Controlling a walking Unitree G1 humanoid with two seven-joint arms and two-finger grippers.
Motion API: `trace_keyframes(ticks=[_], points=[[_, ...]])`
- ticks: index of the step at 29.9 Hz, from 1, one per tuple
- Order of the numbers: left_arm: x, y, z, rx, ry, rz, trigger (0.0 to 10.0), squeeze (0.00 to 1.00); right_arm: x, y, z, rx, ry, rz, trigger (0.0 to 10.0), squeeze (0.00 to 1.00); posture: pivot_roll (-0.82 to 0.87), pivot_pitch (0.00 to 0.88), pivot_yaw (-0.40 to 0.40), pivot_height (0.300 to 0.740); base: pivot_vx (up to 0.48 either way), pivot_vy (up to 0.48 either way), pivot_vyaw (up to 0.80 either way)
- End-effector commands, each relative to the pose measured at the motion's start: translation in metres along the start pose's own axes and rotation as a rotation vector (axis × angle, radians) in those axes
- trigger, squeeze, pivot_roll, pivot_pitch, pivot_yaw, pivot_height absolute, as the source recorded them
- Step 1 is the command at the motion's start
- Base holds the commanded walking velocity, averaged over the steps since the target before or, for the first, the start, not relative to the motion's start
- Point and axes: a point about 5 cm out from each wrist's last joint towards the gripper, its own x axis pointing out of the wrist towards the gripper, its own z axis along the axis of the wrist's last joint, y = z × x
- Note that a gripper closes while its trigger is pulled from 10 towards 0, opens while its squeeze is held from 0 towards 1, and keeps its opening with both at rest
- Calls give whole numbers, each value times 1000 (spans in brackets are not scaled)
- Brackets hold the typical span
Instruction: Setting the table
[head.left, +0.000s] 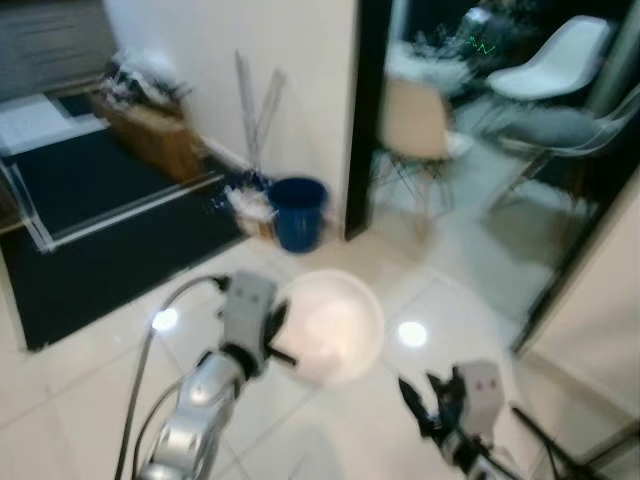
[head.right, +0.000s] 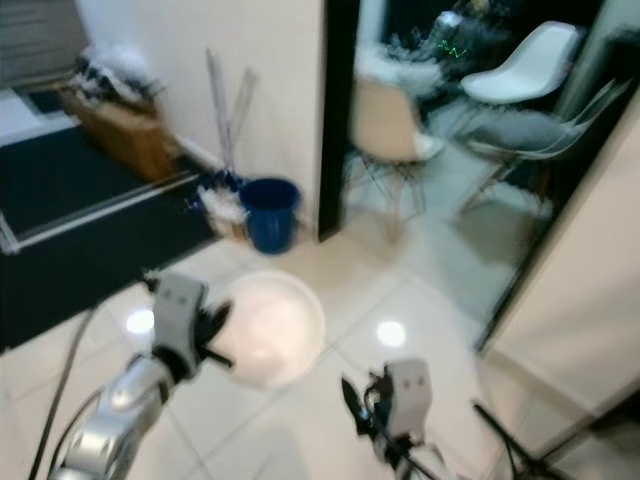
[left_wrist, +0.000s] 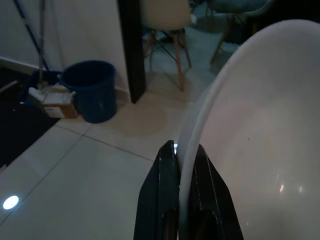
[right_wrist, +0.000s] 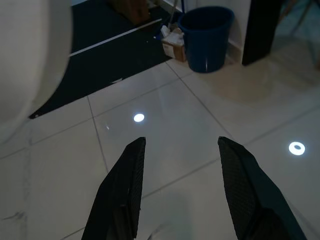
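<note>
Above the tiled floor (head.left: 90, 380), our left gripper (left_wrist: 184, 165) pinches the bowl (head.left: 330, 325) by its rim for carrying; right gripper (right_wrist: 180, 175) is spread, empty.

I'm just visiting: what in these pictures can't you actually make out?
- Things on the dining table: head views, blurred and far.
- Contents of the blue bucket: its wall hides them.
- Most of the white bowl in the left gripper: cut by the wrist view's edge.
- Right gripper: open, holding nothing.
</note>
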Motion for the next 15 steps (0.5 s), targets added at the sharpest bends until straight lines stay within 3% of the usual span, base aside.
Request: trace_keyframes(ticks=[1, 15], points=[[-3, 4, -5, 3, 30, 15, 10000, 0, -1, 2, -3, 16, 12, 1, 10000, 0, 53, 91, 51, 740, 0, 0, 0], [-3, 1, -7, -37, 83, -12, 10000, 0, 0, 1, -1, 25, 0, 4, 10000, 0, 51, 80, 55, 740, 0, 0, 0]])
